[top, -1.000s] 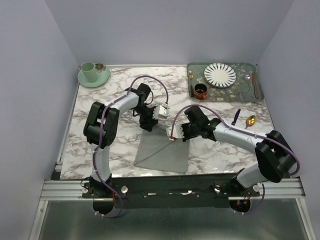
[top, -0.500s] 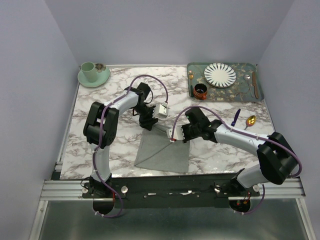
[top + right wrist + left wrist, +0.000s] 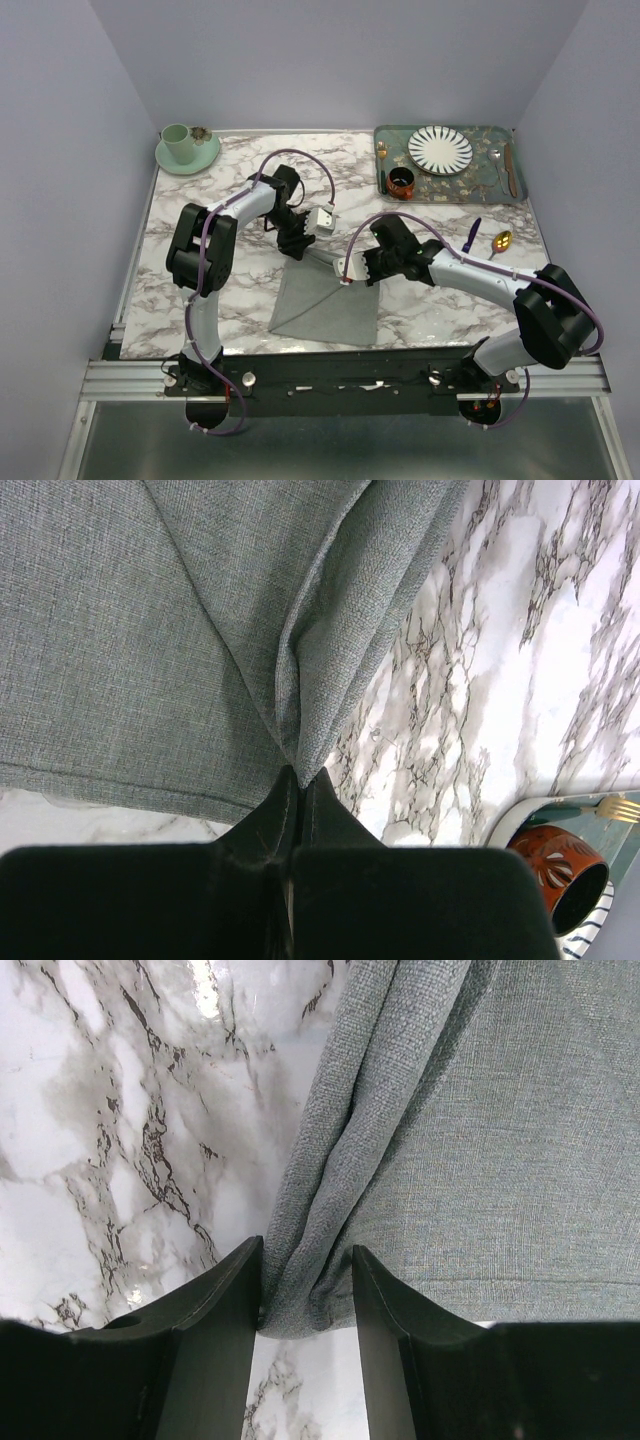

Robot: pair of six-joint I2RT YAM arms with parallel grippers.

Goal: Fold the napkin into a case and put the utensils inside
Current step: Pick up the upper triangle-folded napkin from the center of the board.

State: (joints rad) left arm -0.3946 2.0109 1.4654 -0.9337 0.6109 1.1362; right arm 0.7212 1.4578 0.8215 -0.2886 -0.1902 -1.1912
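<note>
Fold in progress on marble table (image 3: 180,200): my right gripper (image 3: 300,778) clamped tight on far edge of napkin (image 3: 130,630). My left gripper (image 3: 307,1295) half-spread, jaws astride neighbouring corner, no pinch yet. Best: seat cloth deep, catch both layers, lift level.

From above, you lose the napkin's (image 3: 325,300) far corner under the left pincer (image 3: 297,250) and right pincer (image 3: 347,272). The left wrist view cuts the cloth at its top and right edges, and you cannot tell whether those fingers (image 3: 225,1300) press the fold. The right wrist view crops a red bowl (image 3: 555,875) and a fork (image 3: 612,806). The utensils (image 3: 501,240) by the tabletop's (image 3: 420,310) right edge are too small to read.
</note>
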